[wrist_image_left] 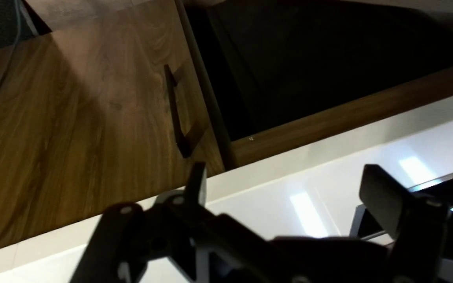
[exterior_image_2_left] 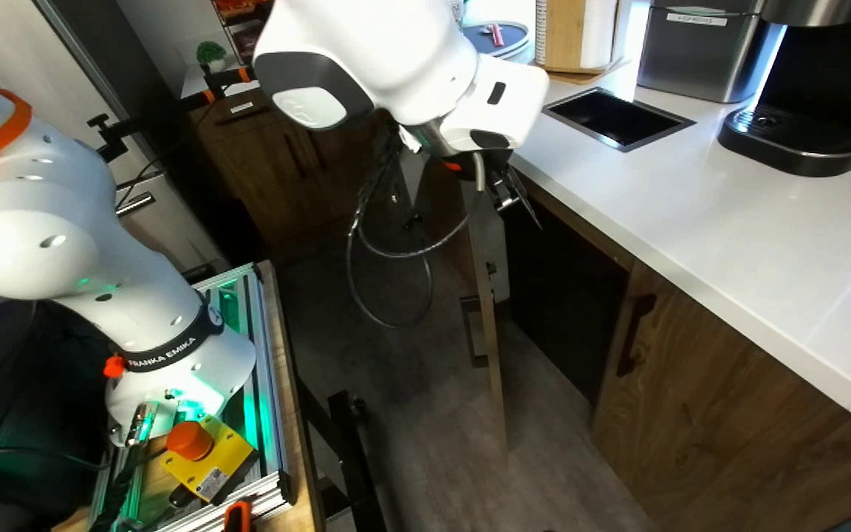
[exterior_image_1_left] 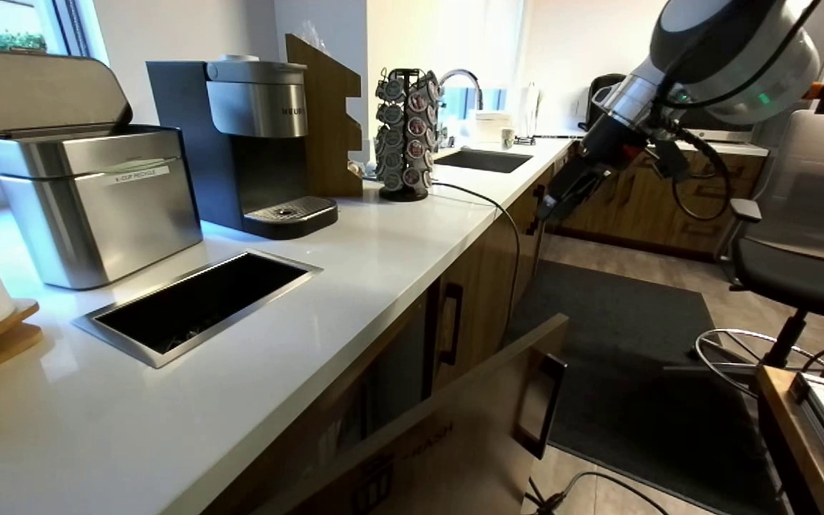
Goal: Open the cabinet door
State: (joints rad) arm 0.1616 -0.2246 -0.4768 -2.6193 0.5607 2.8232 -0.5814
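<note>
The cabinet door (exterior_image_1_left: 455, 458) is a brown wood slab with a TRASH label and a dark bar handle (exterior_image_1_left: 542, 404). It stands swung out from the counter, and an exterior view shows it nearly edge-on (exterior_image_2_left: 496, 369). Behind it the cabinet opening is dark (wrist_image_left: 328, 59). A matching closed door (wrist_image_left: 104, 98) with a dark bar handle (wrist_image_left: 176, 114) is beside the opening. My gripper (wrist_image_left: 285, 186) is open with nothing between its fingers. In the exterior views it hangs near the counter edge, above and apart from the open door (exterior_image_1_left: 549, 206) (exterior_image_2_left: 520, 196).
The white counter (exterior_image_1_left: 355, 307) carries a coffee machine (exterior_image_1_left: 258, 100), a steel bin (exterior_image_1_left: 119, 200) and a pod rack (exterior_image_1_left: 405, 136). A cable (exterior_image_1_left: 516, 250) hangs over its front edge. An office chair (exterior_image_1_left: 805, 250) stands nearby. The robot's base stands on a cart (exterior_image_2_left: 274, 414).
</note>
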